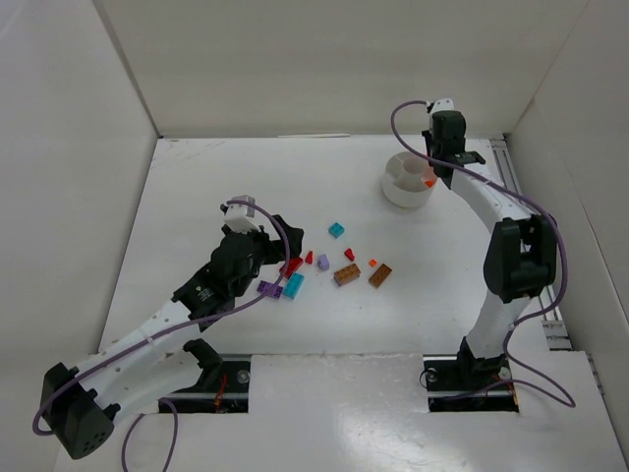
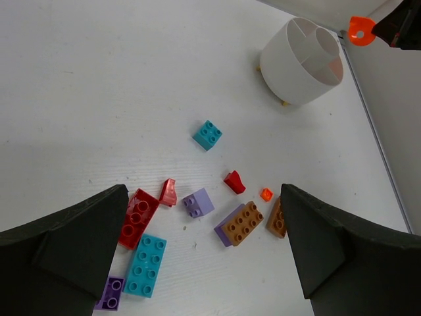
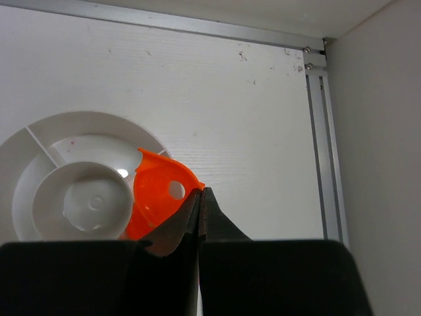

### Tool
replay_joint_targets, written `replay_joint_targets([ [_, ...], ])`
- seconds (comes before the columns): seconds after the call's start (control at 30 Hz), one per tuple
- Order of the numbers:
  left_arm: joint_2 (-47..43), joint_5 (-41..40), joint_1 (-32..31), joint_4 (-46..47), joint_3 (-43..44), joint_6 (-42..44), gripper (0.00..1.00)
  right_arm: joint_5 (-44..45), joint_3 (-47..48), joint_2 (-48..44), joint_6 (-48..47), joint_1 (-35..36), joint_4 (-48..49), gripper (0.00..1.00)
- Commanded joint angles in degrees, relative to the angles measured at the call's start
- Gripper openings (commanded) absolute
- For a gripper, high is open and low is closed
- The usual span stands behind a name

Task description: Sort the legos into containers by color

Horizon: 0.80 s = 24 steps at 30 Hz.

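My left gripper (image 2: 204, 191) hangs wide open over the loose legos (image 2: 243, 222), which lie scattered well left of the white tub (image 1: 393, 194). My right gripper (image 3: 199, 197) is pinched closed on an orange piece (image 3: 156, 197) just above the tub's right side. I only have its thin edge, so it may slip or swing, dropping outside the tub or into the wrong wedge.

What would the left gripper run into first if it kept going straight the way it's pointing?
I can't tell. The small lilac brick sits midway between the fingers of the open left gripper in the wrist view, but depth is unclear, so it could touch that brick or the red one by one finger first, or pass above them all and meet something beyond.
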Motion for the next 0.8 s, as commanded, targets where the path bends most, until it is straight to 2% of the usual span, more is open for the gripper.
replay_joint_targets([
  [0.0, -0.38, -1.10, 0.01, 1.90, -0.29, 0.19, 1.00, 1.38, 0.98, -0.11, -1.07, -0.27, 0.76, 0.00],
  [0.23, 0.15, -1.10, 0.01, 1.90, -0.29, 0.19, 1.00, 10.07, 4.40, 4.19, -1.61, 2.63, -3.19, 0.00],
  [0.47, -0.37, -1.62, 0.53, 1.38, -0.29, 0.19, 1.00, 14.74, 6.08, 7.18, -0.47, 5.09, -5.74, 0.00],
  [0.73, -0.38, -2.15, 0.53, 0.85, -0.29, 0.19, 1.00, 15.53, 6.08, 7.71, 0.68, 5.62, -8.02, 0.00],
  [0.77, -0.38, -2.15, 0.53, 0.85, -0.29, 0.19, 1.00, 15.53, 6.08, 7.71, 1.20, 5.62, -8.03, 0.03],
])
